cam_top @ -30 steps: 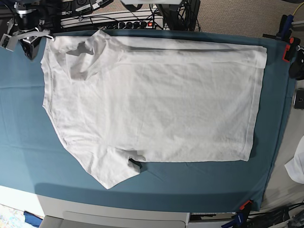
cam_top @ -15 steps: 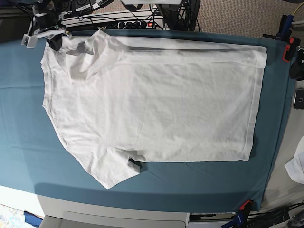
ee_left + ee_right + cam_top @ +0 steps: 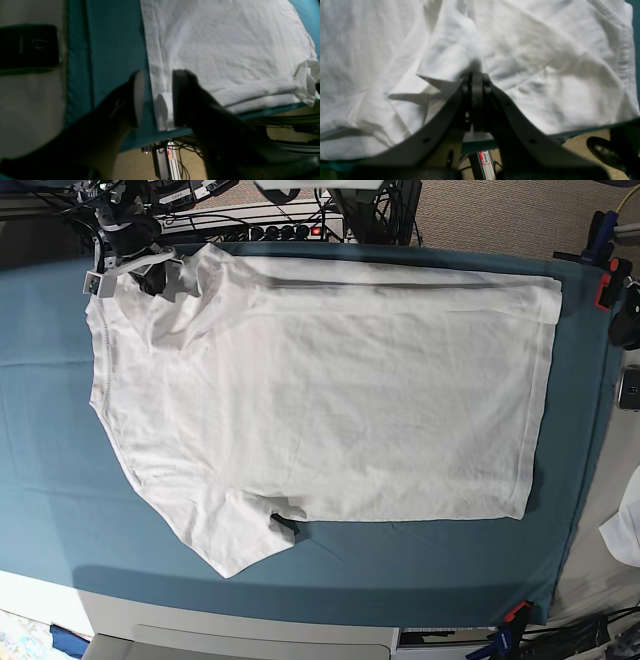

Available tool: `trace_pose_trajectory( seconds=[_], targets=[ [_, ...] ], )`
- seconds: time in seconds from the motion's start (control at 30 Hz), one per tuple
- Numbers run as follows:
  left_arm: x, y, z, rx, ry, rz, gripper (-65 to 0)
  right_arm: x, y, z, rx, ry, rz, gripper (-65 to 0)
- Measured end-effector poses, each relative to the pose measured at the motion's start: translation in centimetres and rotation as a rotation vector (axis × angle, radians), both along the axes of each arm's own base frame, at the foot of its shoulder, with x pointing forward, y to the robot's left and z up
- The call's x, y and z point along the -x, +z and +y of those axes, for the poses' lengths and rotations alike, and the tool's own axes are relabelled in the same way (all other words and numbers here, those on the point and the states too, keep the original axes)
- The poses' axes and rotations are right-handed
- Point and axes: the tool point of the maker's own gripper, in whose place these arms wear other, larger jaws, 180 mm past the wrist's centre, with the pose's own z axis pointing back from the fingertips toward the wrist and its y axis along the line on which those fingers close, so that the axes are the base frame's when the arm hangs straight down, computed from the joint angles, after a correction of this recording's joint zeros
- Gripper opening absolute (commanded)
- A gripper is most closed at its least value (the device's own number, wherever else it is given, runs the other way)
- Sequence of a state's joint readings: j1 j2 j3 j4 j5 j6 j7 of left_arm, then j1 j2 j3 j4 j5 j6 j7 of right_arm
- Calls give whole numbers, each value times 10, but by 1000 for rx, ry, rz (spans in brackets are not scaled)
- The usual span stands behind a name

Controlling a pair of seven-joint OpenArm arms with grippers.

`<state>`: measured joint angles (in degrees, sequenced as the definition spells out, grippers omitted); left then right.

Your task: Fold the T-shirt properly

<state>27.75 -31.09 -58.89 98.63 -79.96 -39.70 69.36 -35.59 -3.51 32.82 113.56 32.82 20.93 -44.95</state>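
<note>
Nearest in the base view, a teal cloth (image 3: 400, 580) showed in front of the T-shirt (image 3: 380, 400), covering the table beneath it. The T-shirt lay spread on that cloth, one corner of its near edge jutting forward at the base view's left, with a small dark gap beside it. A small white fabric scrap (image 3: 622, 525) lay off the cloth, beyond the T-shirt's side on that view's right. The left end effector (image 3: 162, 72) had its fingers partly open with nothing between them, near the T-shirt's far corner on that same side. Farther back, the T-shirt's far edge was turned over in a long strip, crumpled at the other end. There the right end effector (image 3: 477, 76) was closed narrow at a raised flap; whether it pinched any fabric, I cannot tell. Cables (image 3: 230, 225) ran behind the T-shirt.
</note>
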Motion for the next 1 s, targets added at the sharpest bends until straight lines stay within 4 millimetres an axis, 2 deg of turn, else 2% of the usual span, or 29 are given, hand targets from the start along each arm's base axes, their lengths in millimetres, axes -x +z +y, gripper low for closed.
trace_pose_trajectory(
  seconds=[0.13, 0.2, 0.23, 0.3, 0.37, 0.57, 0.83, 1.0],
  targets=[
    [0, 0, 0, 0, 0, 0, -444, 0, 0, 0, -1, 0, -1, -650],
    [1, -2, 1, -12, 2, 10, -444, -2, 2, 6, 1, 49, -14, -650],
    [1, -2, 1, -12, 2, 11, -444, -3, 4, 12, 2, 96, -28, -606],
    [1, -2, 1, -12, 2, 10, -444, -6, 7, 21, 2, 157, -50, -470],
    [1, -2, 1, -11, 2, 10, -444, -6, 7, 22, 3, 167, -52, -397],
    [1, -2, 2, -12, 2, 11, -444, -6, 7, 22, 5, 167, -56, -394],
    [1, -2, 2, -12, 3, 11, -444, 1, 0, 8, 113, 177, 6, -394],
    [1, -2, 2, -14, 3, 12, -444, 1, 0, 7, 119, 178, 8, -394]
  ],
)
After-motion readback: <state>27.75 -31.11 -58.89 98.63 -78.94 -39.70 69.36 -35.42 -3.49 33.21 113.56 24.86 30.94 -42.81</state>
